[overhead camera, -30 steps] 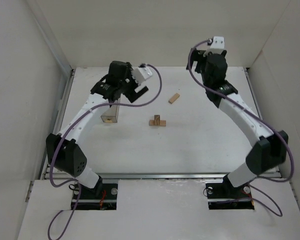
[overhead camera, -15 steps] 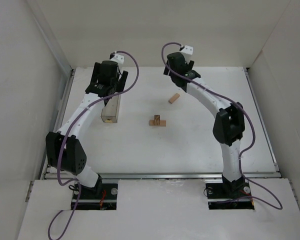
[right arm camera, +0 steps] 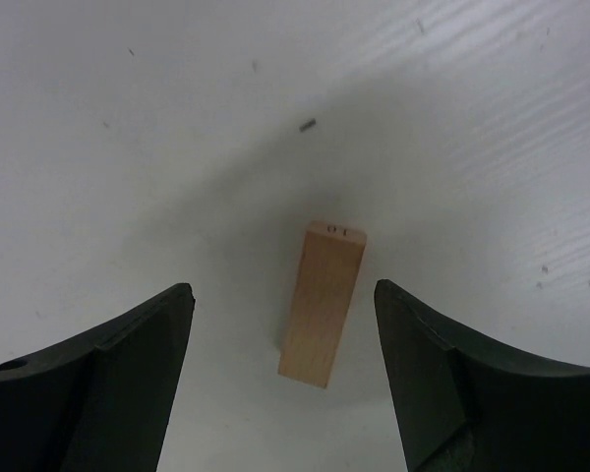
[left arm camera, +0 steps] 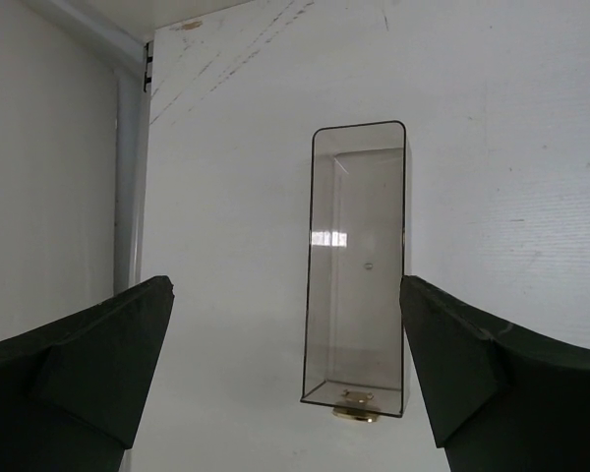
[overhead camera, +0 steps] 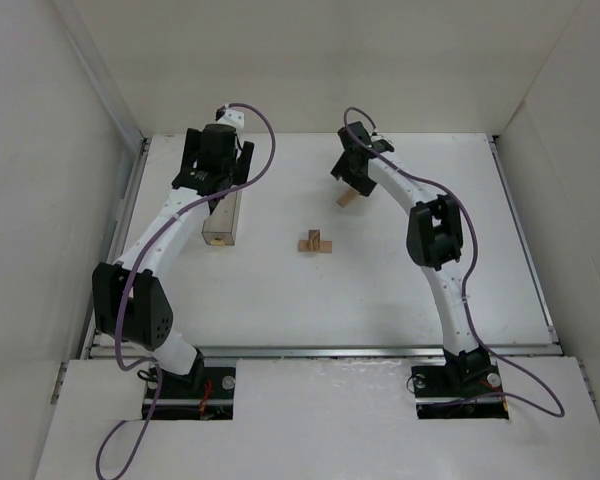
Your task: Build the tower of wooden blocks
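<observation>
Only a small cluster of blocks (overhead camera: 315, 243) is laid at the middle of the tabletop (overhead camera: 400, 280), so most stacking is judged undone; a loose block (right arm camera: 323, 303) is seen flat between the spread right jaws, untouched, while the left jaws are spread over a box (left arm camera: 359, 265).

The top camera looks down from high behind the near edge, over the whole table (overhead camera: 380, 290). Each wrist camera looks down at a slant over the tabletop: left onto the clear box (left arm camera: 357, 265), right onto one wood block (right arm camera: 323, 303) (both also visible overhead).
</observation>
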`<action>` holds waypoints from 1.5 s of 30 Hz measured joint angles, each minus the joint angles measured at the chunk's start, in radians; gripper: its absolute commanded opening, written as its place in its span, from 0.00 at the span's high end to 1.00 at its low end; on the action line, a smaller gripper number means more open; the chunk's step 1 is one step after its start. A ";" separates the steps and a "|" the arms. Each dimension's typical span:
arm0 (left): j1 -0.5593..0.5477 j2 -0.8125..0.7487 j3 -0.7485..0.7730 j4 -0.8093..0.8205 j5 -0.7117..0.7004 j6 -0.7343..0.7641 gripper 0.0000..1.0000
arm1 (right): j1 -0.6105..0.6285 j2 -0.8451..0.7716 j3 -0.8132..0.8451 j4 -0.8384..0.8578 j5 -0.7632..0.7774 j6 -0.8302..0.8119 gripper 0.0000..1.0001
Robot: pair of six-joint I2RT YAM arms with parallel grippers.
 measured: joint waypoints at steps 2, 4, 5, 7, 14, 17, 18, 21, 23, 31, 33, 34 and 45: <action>0.000 0.000 -0.002 0.003 0.000 -0.001 0.00 | 0.006 0.005 -0.014 -0.027 -0.025 0.024 0.22; 0.000 0.000 -0.007 0.007 0.000 -0.003 0.00 | 0.013 0.005 -0.021 -0.043 -0.043 0.039 0.22; 0.000 0.000 -0.011 0.011 0.001 -0.005 0.00 | 0.015 0.005 -0.021 -0.048 -0.049 0.045 0.22; 0.000 0.003 -0.017 0.011 0.001 -0.007 0.00 | 0.018 0.005 -0.025 -0.051 -0.061 0.056 0.22; 0.000 0.013 -0.018 0.021 0.006 -0.010 0.00 | 0.013 0.005 -0.067 -0.051 -0.097 0.105 0.30; 0.000 0.013 -0.018 0.025 0.008 -0.010 0.00 | 0.010 0.005 -0.068 -0.056 -0.101 0.113 0.44; 0.000 0.013 -0.018 0.026 0.008 -0.011 0.00 | 0.009 0.006 -0.068 -0.057 -0.103 0.111 0.50; 0.000 0.013 -0.018 0.026 0.008 -0.012 0.00 | 0.005 0.008 -0.068 -0.068 -0.106 0.105 0.73; 0.000 0.013 -0.018 0.026 0.008 -0.012 0.00 | 0.003 0.008 -0.068 -0.068 -0.109 0.097 0.88; 0.000 0.013 -0.018 0.026 0.005 -0.012 0.00 | 0.004 -0.050 -0.175 0.046 -0.117 -0.201 1.00; 0.000 0.013 -0.019 0.026 0.004 -0.012 0.00 | 0.004 -0.087 -0.219 0.067 -0.135 -0.348 1.00; 0.000 0.013 -0.019 0.026 0.004 -0.012 0.00 | 0.004 -0.109 -0.239 0.076 -0.148 -0.429 1.00; 0.001 0.002 -0.073 0.031 0.010 -0.043 0.00 | 0.006 -0.542 -0.362 0.061 -0.655 -1.284 1.00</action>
